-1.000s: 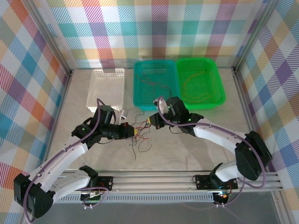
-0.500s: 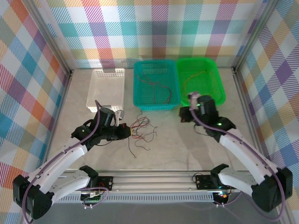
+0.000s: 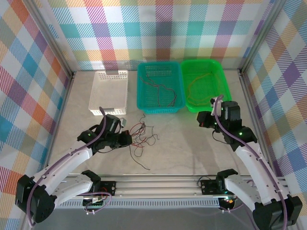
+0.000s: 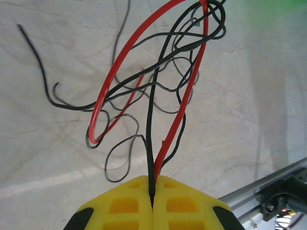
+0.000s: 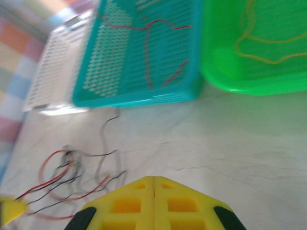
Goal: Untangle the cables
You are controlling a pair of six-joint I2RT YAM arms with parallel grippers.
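The right claw [image 3: 203, 120] is now away from the cables [image 3: 142, 132], toward the tabletop's right edge; the left claw [image 3: 127, 139] has dragged them slightly nearer.

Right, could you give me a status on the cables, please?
Left gripper shut on red and black cables. Right gripper shut, empty, near green basket. Cables tangled on table.

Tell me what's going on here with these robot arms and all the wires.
Two robot arms are sorting out a tangle of thin cables on the table. The left gripper is shut on a red wire and a black wire from the bundle, which lies in front of the teal basket. The right gripper is shut with nothing in it, hovering near the green basket. Red and dark wires lie in the teal basket, a yellow-orange one in the green.
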